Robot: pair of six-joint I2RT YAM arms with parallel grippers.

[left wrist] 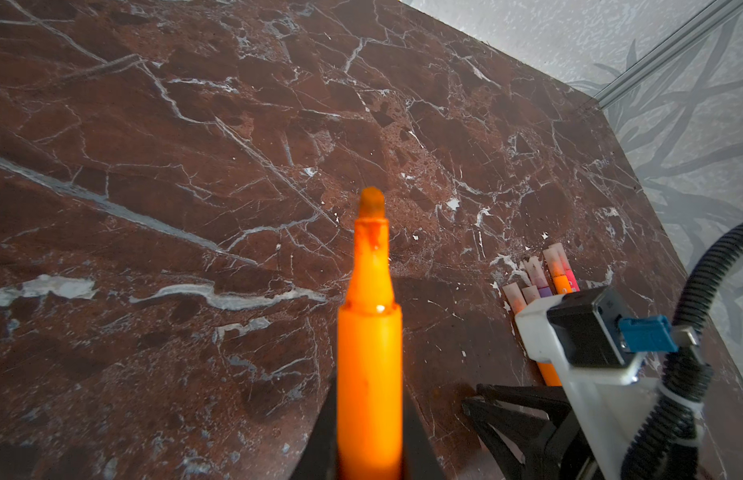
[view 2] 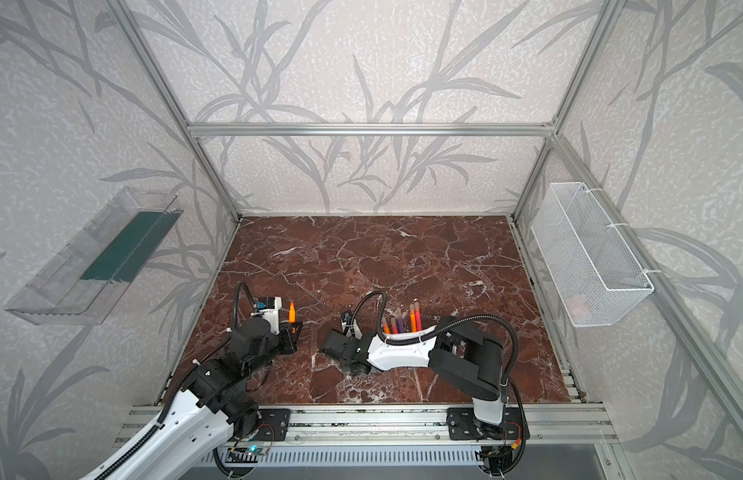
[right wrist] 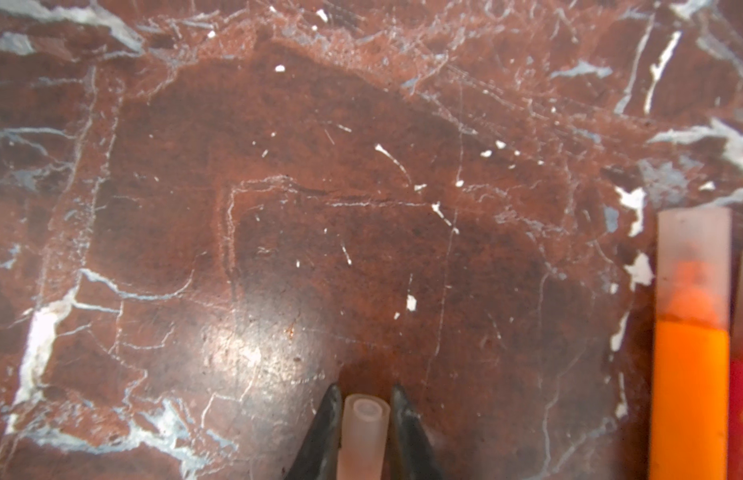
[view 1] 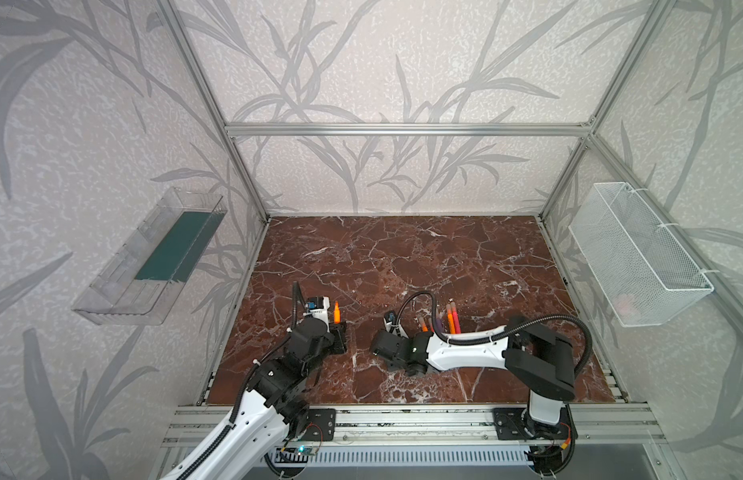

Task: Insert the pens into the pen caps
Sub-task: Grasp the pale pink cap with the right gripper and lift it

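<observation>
So the left fingers (left wrist: 322, 453) are clamped on an orange pen (left wrist: 370, 353), holding it by the barrel. Its bare, slightly stained tip sticks out past them, pointing away from the arm. In both top views you can spot that pen (view 1: 337, 312) poking up bright on the left side of the reddish-brown marble worktop (view 1: 403, 257). Over on the right, the right fingers (right wrist: 326, 432) are pinching a single pen cap (right wrist: 363, 436). It's a little translucent pinkish tube sitting snug between the two dark tips, and its open end faces away from the wrist, so you can see straight into the hole. It's down low over the worktop, but honestly I can't tell if it's actually touching the surface. The pen and the cap are well apart, with a bare stretch of marble between the two arms. Just beside the right fingers is a row of five capped pens (left wrist: 540, 278) lying side by side on the worktop. There's orange, purple and red-pink in there, all with caps on. In the top views that row (view 1: 442, 322) is half hidden behind the right arm's white forearm.
</observation>
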